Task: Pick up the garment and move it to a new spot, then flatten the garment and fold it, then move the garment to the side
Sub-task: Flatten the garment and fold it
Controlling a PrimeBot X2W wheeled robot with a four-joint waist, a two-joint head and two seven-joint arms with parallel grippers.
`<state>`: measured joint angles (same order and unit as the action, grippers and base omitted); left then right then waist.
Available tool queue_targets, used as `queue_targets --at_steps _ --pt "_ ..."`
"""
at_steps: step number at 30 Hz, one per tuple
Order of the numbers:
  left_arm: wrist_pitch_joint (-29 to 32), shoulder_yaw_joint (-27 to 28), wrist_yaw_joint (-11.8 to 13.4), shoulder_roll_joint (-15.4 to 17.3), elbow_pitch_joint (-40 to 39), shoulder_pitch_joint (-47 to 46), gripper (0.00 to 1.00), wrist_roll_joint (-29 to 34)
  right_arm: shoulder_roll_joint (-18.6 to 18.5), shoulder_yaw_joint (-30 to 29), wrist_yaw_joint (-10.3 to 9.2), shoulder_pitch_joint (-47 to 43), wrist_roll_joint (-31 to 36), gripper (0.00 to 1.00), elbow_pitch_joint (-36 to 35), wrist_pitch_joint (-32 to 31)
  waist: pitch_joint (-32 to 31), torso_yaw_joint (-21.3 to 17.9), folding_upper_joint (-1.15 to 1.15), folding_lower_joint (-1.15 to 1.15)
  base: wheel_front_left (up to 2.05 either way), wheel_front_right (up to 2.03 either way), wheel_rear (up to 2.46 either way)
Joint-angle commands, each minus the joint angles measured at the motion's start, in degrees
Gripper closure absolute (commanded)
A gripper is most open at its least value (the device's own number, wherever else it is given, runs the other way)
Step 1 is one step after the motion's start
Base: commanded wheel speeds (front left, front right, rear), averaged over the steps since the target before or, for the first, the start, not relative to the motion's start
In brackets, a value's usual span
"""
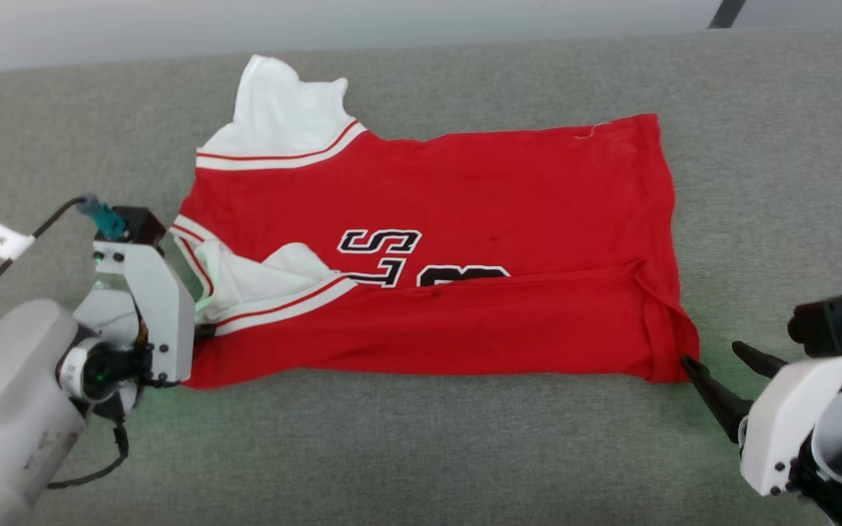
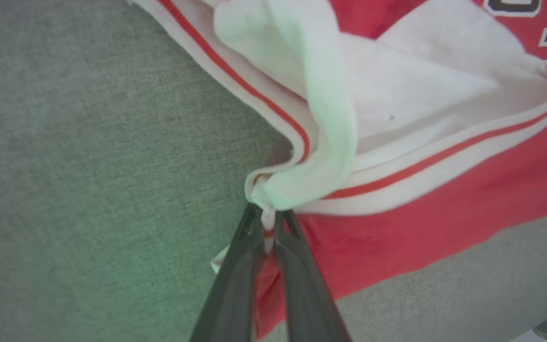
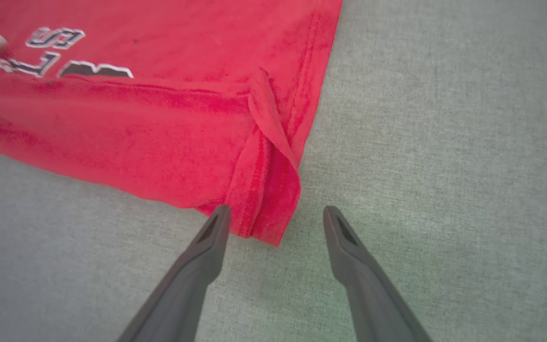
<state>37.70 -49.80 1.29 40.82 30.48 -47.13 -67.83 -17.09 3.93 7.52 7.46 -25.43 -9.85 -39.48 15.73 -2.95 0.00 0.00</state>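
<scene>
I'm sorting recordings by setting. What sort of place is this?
Likely a robot lab bench: a wide grey fabric-covered surface, a bare pale wall behind it, and a paper-tagged cable.

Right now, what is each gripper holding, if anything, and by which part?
The left gripper is shut on the garment, pinching its striped trim. The right gripper is open at the hem corner, holding nothing.

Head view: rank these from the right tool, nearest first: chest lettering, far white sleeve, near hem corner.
1. Hem corner, right by the open right tool, on its left.
2. Lettering, farther left, mid-chest.
3. White sleeve, far back at the left end.
</scene>
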Motion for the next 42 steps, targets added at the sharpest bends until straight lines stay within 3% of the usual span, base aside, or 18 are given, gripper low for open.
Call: queue_targets --at_steps 1,10,11,12,13,30,42 --pt "-0.34 -0.4 -0.13 -0.49 0.82 -0.41 1.0 0.67 -0.23 0.1 -0.06 1.74 -0.21 0.0 1.53 -1.06 0.88 0.99 0.0 0.0 0.0 0.0 0.0" --pt "-0.72 -0.92 -0.85 -2.76 2.46 -1.98 1.0 1.22 -0.23 2.18 -0.06 7.78 -0.57 0.0 10.85 -6.43 2.23 3.03 0.0 0.0 0.0 0.0 0.0" --pt "-0.82 -0.95 -0.83 -3.01 2.69 -2.02 1.0 1.24 -0.38 2.58 -0.06 8.2 -0.47 0.27 11.77 -7.03 2.27 3.21 0.0 0.0 0.0 0.0 0.0" --pt "-0.93 -0.89 -0.93 -3.27 2.97 -2.07 1.0 1.12 -0.39 2.97 -0.06 8.59 -0.59 0.8 12.61 -7.39 2.31 3.34 0.0 0.0 0.0 0.0 0.0" --pt "-1.0 -0.89 -1.09 -3.41 3.22 -2.13 1.0 1.07 -0.5 3.35 -0.06 8.96 -0.67 1.0 13.31 -7.73 2.33 3.43 0.0 0.0 0.0 0.0 0.0" --pt "0.76 -0.91 -1.48 -2.88 4.48 -2.94 1.0 0.34 -4.94 4.22 -0.06 10.07 -4.12 1.0 13.05 -9.68 -0.62 4.67 0.0 0.0 0.0 0.0 0.0" --pt "4.12 -1.65 1.07 -1.47 0.4 -1.53 1.0 -0.25 -8.01 2.7 -0.07 6.32 -5.49 1.0 9.14 -13.76 -3.97 5.89 0.0 0.0 0.0 0.0 0.0"
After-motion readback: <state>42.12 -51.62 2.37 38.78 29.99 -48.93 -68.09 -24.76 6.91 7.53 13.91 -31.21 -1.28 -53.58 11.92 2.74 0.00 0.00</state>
